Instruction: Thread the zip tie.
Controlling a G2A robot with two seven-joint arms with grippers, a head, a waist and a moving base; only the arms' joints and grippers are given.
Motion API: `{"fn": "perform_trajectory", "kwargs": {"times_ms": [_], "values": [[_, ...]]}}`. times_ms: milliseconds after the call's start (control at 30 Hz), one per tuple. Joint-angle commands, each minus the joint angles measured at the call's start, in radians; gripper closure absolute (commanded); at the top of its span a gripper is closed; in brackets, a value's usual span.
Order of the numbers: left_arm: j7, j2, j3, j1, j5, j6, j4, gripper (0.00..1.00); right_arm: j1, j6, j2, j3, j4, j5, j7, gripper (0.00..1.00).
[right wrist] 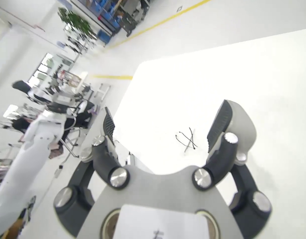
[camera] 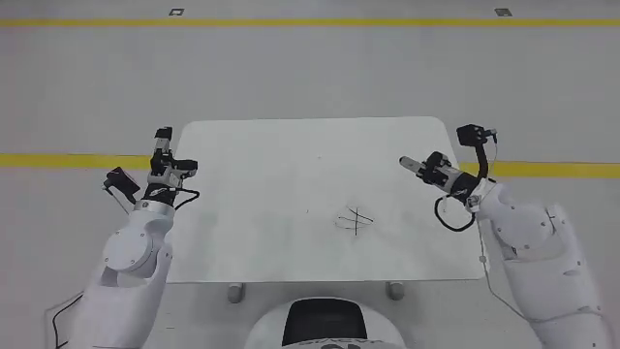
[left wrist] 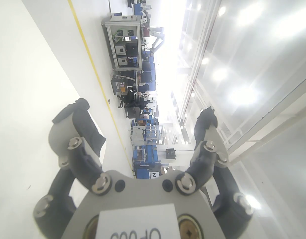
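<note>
Left gripper (left wrist: 143, 110) and right gripper (right wrist: 166, 108) both have fingers spread wide, nothing between them.
Left one hangs just off the table's (camera: 252, 155) 9 o'clock edge, right one just inside the 3 o'clock edge. Black zip ties (camera: 356, 220) lie crossed around 5 o'clock from the table's middle, well apart from both.
</note>
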Motion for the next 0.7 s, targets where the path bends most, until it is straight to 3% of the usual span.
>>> {"fn": "perform_trajectory", "kwargs": {"times_ms": [0,167,567,667], "values": [[0.000,0.000,0.000,0.000,0.000,0.000,0.000,0.00,0.024,-0.019,0.005,-0.016,0.000,-0.043,0.080,0.00],[0.000,0.000,0.000,0.000,0.000,0.000,0.000,0.00,0.088,-0.097,0.015,-0.064,0.038,-0.116,0.205,0.00],[0.000,0.000,0.000,0.000,0.000,0.000,0.000,0.00,0.088,-0.097,0.015,-0.064,0.038,-0.116,0.205,0.00],[0.000,0.000,0.000,0.000,0.000,0.000,0.000,0.00,0.142,-0.161,0.018,-0.123,0.033,-0.205,0.256,0.00]]}}
